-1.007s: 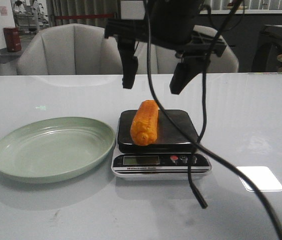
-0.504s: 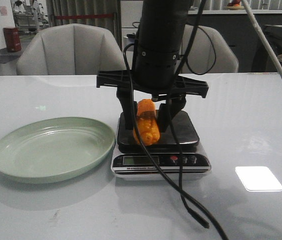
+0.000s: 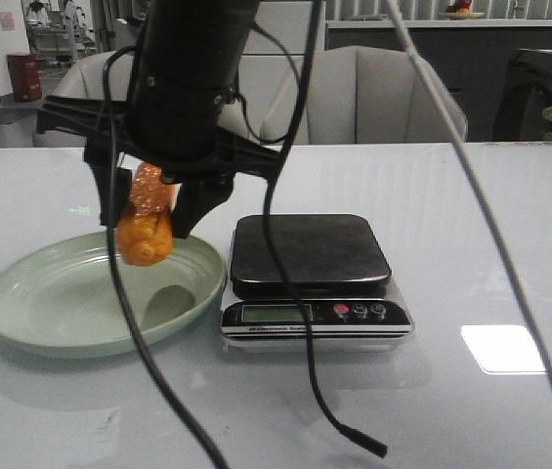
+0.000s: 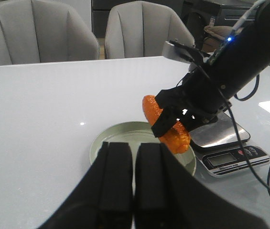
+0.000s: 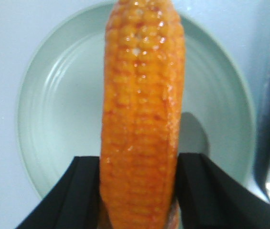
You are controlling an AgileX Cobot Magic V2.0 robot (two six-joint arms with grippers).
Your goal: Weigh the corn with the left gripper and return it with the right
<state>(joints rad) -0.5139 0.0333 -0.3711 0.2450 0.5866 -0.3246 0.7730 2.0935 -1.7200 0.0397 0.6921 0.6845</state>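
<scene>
Above the green plate (image 3: 100, 293) on the white bench (image 3: 471, 225), the front view shows the right gripper (image 3: 148, 210) clamped on the corn (image 3: 147, 223), the cob hanging clear of the dish with its shadow on the plate's right side. The scale (image 3: 312, 278) sits just right of the plate, its dark platform bare. From the left wrist view, the left gripper (image 4: 134, 167) has its fingers pressed together, holding nothing, well short of the cob. In the right wrist view, black fingers (image 5: 84, 191) flank the corn on both sides, the plate below it.
</scene>
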